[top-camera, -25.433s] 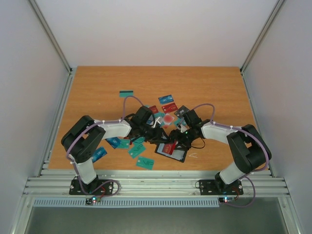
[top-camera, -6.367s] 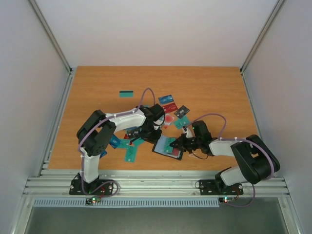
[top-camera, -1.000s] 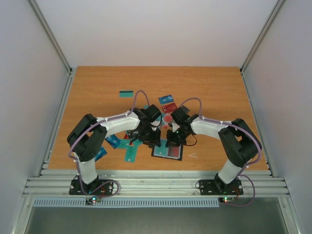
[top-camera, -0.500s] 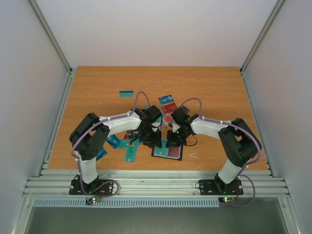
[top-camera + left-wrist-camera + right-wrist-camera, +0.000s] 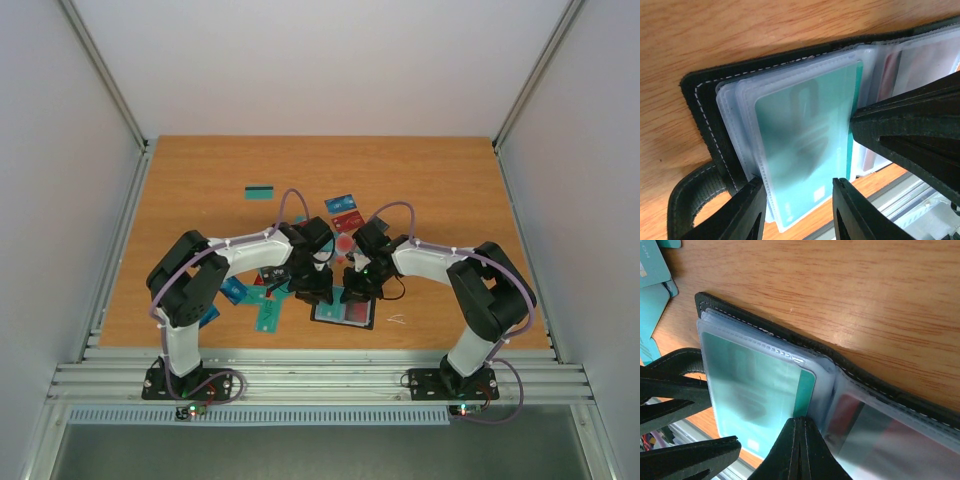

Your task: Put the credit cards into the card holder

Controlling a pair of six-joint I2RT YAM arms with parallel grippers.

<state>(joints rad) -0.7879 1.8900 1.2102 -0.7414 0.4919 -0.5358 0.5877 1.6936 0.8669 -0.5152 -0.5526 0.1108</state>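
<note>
On the table the open holder lay near the front edge under both arms, loose cards spread left and behind it. Left gripper stood part-open and empty, straddling a teal card mostly inside a clear sleeve; right gripper was pinched shut, tips at the card's exposed end by the fold. Best bet, I'd say: steady the sleeve with the left, nudge the card flush low and slow so the plastic doesn't buckle.

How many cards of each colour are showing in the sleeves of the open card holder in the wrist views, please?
Teal card: 1
Red card: 1
Total showing in the card holder: 2
</note>
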